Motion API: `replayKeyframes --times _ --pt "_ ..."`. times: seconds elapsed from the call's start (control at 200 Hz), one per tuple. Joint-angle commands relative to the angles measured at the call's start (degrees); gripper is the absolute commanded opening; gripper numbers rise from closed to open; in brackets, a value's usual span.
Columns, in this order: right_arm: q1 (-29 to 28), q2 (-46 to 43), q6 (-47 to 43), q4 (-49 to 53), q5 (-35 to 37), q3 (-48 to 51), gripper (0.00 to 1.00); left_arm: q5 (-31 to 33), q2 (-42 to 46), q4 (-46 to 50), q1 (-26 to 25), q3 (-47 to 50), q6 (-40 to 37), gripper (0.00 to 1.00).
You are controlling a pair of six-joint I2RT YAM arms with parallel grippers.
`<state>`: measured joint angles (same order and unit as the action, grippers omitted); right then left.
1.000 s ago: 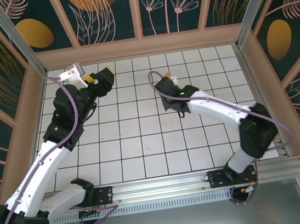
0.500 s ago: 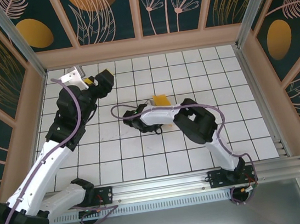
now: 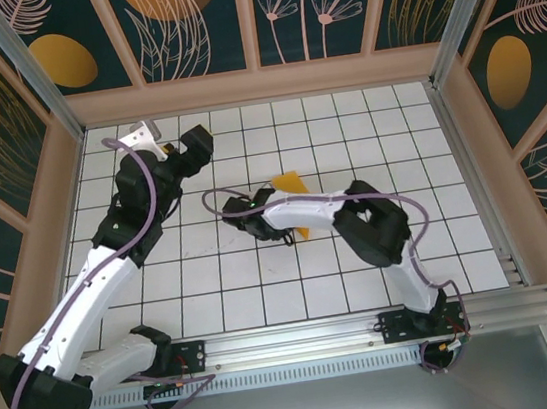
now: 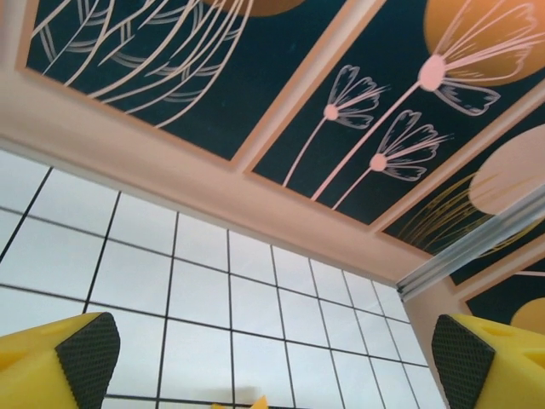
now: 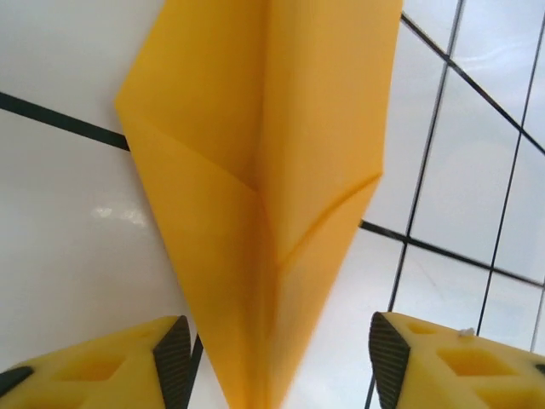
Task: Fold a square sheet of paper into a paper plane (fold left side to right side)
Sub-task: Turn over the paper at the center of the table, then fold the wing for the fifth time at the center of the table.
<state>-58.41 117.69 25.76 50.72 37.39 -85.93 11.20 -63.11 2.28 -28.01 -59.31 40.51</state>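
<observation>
Swung leftward and unclasped since a second ago, the right gripper [image 5: 272, 349] stands with jaws partly apart, a finger on either side of the paper plane [image 5: 255, 136], which we see lying on the white tiles [image 5: 68, 213]. Well to the plane's left, the left gripper [image 4: 272, 358] hangs wide and empty.

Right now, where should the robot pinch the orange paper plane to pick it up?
Probably the centre fold of the paper plane, coming straight down from above. It lies on the tiles, and the fold runs lengthways between the open fingers of the right pincer, one each side.
</observation>
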Motion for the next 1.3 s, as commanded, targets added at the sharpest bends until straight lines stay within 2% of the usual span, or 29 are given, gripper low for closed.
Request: replayKeyframes --times 0.0,0.13,0.25,0.38,0.535,0.651,0.736,0.991,1.056,1.151,1.246,1.296 --pt "-0.38 -11.21 -1.63 -7.42 -5.2 5.42 0.71 -0.7 -2.65 0.53 1.78 1.09 4.17 0.98" --pt "2.36 -22.42 -2.36 -13.94 -9.58 13.96 0.76 -8.11 -6.5 -2.54 3.74 2.62 6.88 0.96" --pt "8.97 -33.21 -3.62 -21.39 -16.28 22.89 0.8 -16.18 -12.33 -4.22 3.77 2.38 7.14 0.91" --pt "20.65 -45.33 -5.14 -33.57 -31.3 34.57 0.88 -27.34 -20.55 -8.24 3.3 3.19 9.25 0.79" --pt "35.72 -54.4 -2.17 -48.43 -51.44 47.13 0.97 -32.26 -29.52 -12.42 -0.41 2.52 10.34 0.76" --pt "44.18 -55.83 1.27 -54.74 -62.29 52.84 0.97 -33.86 -34.68 -14.96 -2.6 1.29 11.66 0.76" --pt "47.57 -55.85 2.35 -57.36 -67.53 55.97 0.96 -34.6 -39.48 -15.72 -3.4 0.05 12.0 0.75" --pt "50.67 -55.67 1.1 -57.85 -70.41 58.34 0.9 -36.72 -48.68 -16.88 -4.51 -4.41 12.96 0.7" --pt "51.39 -55.29 0.88 -57.84 -70.95 58.42 0.9 -37.73 -50.78 -17.09 -4.64 -5.96 12.8 0.65" --pt "53.11 -54.33 0.62 -58.75 -73.54 58.51 0.9 -38.95 -52.96 -17.45 -4.77 -7.45 12.73 0.54" --pt "55.31 -52.62 0.39 -60.65 -77.72 58.51 0.9 -38.9 -53.92 -16.72 -4.76 -8.09 11.55 0.4" --pt "56.08 -51.64 0.18 -61.51 -79.54 58.21 0.9 -39.16 -54.13 -16.44 -4.77 -8.2 10.61 0.28"
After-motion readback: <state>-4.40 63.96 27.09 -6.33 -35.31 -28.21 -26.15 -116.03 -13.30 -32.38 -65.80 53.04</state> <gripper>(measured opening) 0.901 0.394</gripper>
